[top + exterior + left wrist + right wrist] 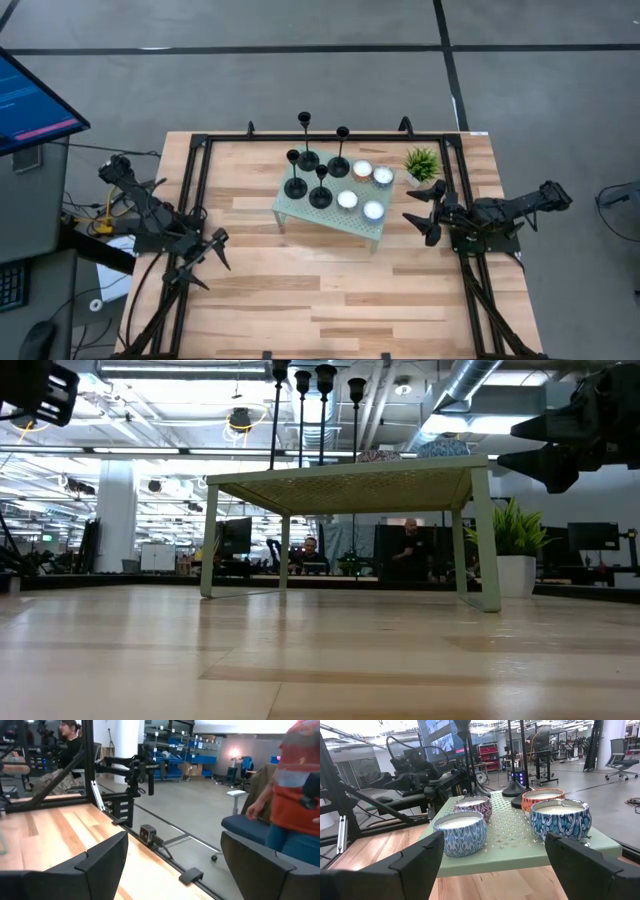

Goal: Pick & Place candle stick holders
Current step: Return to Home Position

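The left gripper (212, 262) hangs over the near left part of the wooden table (300, 300). Its jaws are spread wide with nothing between them. The right gripper (420, 212) hangs near the right edge, just beside the shelf (345, 226). It faces the shelf, and its jaws are likewise spread and empty.

The shelf is a low, pale green perforated stand at mid-table. On its right half stand four scented candles (347, 199) in patterned tins, set two by two. The right wrist view shows two blue tins nearer that gripper, with a maroon one and an orange one behind them.

On the shelf's left half stand the four candle stick holders (308, 160), two nearer and two farther. Each is upright, with its long axis vertical, its disc base flat on the shelf and its small cup at the top. All are matt black metal with thin stems. In the low view the cups end at unequal heights. No gripper touches a holder.

A small green potted plant (422, 162) stands on the table past the shelf's far right corner.

In the low view, two people (408, 542) are in the room beyond.
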Robot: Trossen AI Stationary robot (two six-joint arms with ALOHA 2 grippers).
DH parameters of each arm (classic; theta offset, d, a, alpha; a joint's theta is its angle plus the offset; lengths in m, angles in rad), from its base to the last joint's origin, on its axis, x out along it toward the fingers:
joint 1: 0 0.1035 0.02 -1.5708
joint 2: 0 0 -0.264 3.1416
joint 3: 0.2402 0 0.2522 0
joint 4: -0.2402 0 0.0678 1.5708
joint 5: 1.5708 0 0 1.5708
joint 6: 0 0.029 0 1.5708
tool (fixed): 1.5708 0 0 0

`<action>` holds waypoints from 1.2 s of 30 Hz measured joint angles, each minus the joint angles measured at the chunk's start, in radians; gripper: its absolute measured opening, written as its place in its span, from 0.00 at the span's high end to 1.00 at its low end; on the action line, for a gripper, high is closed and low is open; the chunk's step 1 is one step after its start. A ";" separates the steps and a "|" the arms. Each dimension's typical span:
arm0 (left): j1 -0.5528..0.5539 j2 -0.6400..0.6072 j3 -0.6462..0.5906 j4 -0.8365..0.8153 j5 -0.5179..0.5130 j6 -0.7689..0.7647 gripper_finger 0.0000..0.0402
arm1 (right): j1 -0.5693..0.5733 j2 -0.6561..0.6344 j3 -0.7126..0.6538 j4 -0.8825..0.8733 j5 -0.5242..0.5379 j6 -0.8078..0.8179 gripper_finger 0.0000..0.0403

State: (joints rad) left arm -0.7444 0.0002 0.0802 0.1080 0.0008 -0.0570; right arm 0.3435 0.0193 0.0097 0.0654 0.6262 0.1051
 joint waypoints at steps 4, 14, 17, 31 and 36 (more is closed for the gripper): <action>0.000 0.000 -0.001 0.032 -0.018 0.001 0.20 | 0.000 0.000 0.000 0.000 0.000 0.000 0.17; 0.016 0.000 -0.001 0.031 -0.068 0.147 0.20 | 0.000 0.000 0.000 -0.001 0.000 0.000 0.17; 0.019 0.000 -0.001 0.032 -0.119 0.187 0.20 | 0.000 0.000 0.000 -0.001 0.000 0.000 0.17; 0.019 0.001 -0.001 0.035 -0.135 0.188 0.20 | 0.000 0.000 0.000 -0.001 0.000 0.000 0.17; 0.019 0.001 -0.001 0.035 -0.135 0.187 0.20 | 0.000 0.000 0.000 -0.001 0.000 0.000 0.17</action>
State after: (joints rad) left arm -0.7254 0.0010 0.0792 0.1432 -0.1341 0.1303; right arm 0.3437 0.0193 0.0097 0.0646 0.6260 0.1051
